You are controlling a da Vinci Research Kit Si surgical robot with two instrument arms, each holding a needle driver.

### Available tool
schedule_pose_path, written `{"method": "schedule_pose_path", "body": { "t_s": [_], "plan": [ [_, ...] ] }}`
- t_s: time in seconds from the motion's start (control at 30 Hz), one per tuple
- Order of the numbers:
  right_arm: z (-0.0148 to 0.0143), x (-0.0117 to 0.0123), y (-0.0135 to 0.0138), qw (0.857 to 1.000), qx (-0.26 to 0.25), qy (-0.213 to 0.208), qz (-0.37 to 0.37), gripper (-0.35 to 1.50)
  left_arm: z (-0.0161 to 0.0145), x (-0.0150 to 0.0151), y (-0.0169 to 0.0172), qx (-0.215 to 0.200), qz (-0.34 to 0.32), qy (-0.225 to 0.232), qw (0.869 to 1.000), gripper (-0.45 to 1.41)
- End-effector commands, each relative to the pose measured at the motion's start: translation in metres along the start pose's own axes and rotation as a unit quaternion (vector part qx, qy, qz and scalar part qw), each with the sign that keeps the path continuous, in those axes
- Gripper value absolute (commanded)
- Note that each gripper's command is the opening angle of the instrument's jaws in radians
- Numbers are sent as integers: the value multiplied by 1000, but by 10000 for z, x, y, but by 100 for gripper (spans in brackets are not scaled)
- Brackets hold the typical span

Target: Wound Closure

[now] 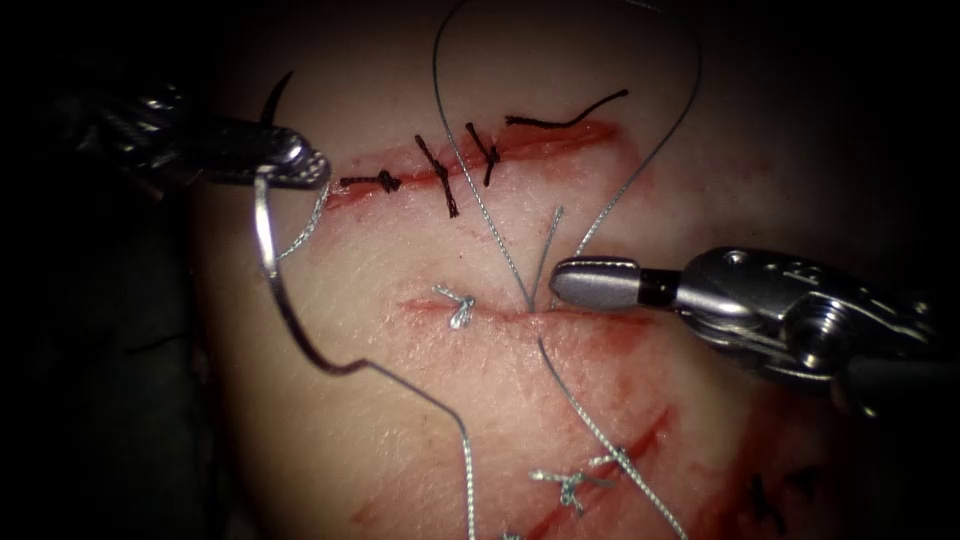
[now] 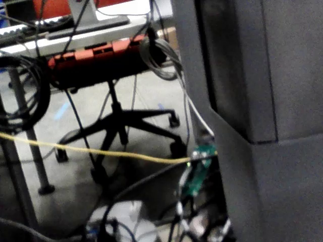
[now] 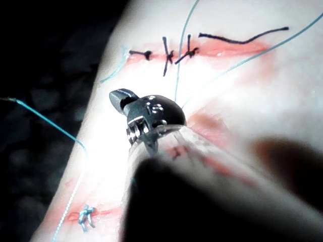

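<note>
My left tool [image 1: 300, 165] is at the left end of the upper cut, shut on the curved needle [image 1: 275, 270] near its pointed end. The dark tip rises above the jaws, the body hangs below, and the needle is out of the tissue [image 1: 400, 440]. Thread [image 1: 460, 425] runs from the needle's tail down the tissue. My right tool [image 1: 585, 280] [image 3: 120, 98] sits just right of the middle cut [image 1: 500, 312], shut on nothing, with the thread [image 1: 640, 165] passing behind it. That thread arcs up in a wide loop and comes back down into the cut.
The upper cut [image 1: 560, 135] carries black stitches [image 1: 440, 175] [image 3: 167, 54]. One silver knot [image 1: 458, 308] closes the left part of the middle cut. Another knot [image 1: 570, 488] lies on a lower cut. Red fluid stains the tissue around the cuts.
</note>
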Motion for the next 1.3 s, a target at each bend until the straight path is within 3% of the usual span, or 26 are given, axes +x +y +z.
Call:
{"method": "schedule_pose_path", "body": {
  "t_s": [0.03, 0.17, 0.23, 0.27, 0.33, 0.37, 0.4, 0.43, 0.6, 0.7, 0.77, 0.83, 0.9, 0.93, 1.03, 1.07, 1.1, 1.23, 1.3],
  "plan": [
    [28, -16, -7, 1000, 11, -13, -8, -35, 0, 8, 6, -11, 20, 11, 1000, -45],
    [51, -41, -25, 997, 39, -54, -31, -35, -18, 20, 39, -16, 64, 37, 997, -45],
    [51, -41, -30, 998, 34, -50, -33, -30, -23, 21, 43, -16, 65, 36, 997, -45],
    [36, -30, -44, 1000, -5, -17, -20, 27, -37, 24, 49, -14, 67, 44, 997, -45],
    [30, -27, -46, 1000, -12, -16, 1, 31, -39, 25, 48, -12, 69, 45, 997, -45],
    [24, -25, -49, 1000, -15, -20, 14, 42, -41, 25, 45, -9, 71, 46, 996, -45],
    [15, -24, -51, 999, -14, -31, 18, 72, -41, 26, 42, -9, 74, 47, 996, -45],
    [5, -25, -53, 999, -20, -45, 17, 88, -41, 25, 31, -7, 80, 49, 996, -45],
    [-11, -12, -55, 998, -31, -51, 3, 104, -38, 22, 4, 2, 72, 51, 996, -45],
    [-18, 0, -57, 997, -71, -33, 8, 101, -38, 21, -7, 17, 60, 49, 997, -45],
    [-24, -3, -52, 992, -125, -26, 24, 101, -38, 20, -11, 26, 42, 49, 998, -45],
    [-23, -12, -43, 985, -165, -34, 47, 94, -37, 20, -11, 26, 42, 49, 998, -45],
    [-20, -24, -34, 975, -208, -45, 65, 71, -37, 20, -11, 26, 42, 50, 998, -45],
    [-14, -37, -24, 964, -250, -65, 70, 71, -35, 19, -12, 26, 40, 51, 998, -45],
    [-11, -44, -18, 957, -266, -88, 73, 59, -34, 19, -13, 27, 35, 52, 998, -45],
    [-10, -47, -15, 956, -265, -101, 77, 40, -34, 18, -15, 28, 36, 52, 998, -45],
    [-8, -47, -12, 955, -261, -111, 83, 34, -33, 17, -18, 28, 35, 53, 998, -45],
    [-3, -44, -12, 951, -267, -102, 116, 34, -33, 17, -22, 32, 34, 54, 997, -45],
    [-1, -43, -14, 952, -265, -100, 117, 20, -33, 18, -23, 32, 35, 54, 997, -45]
  ]
}}
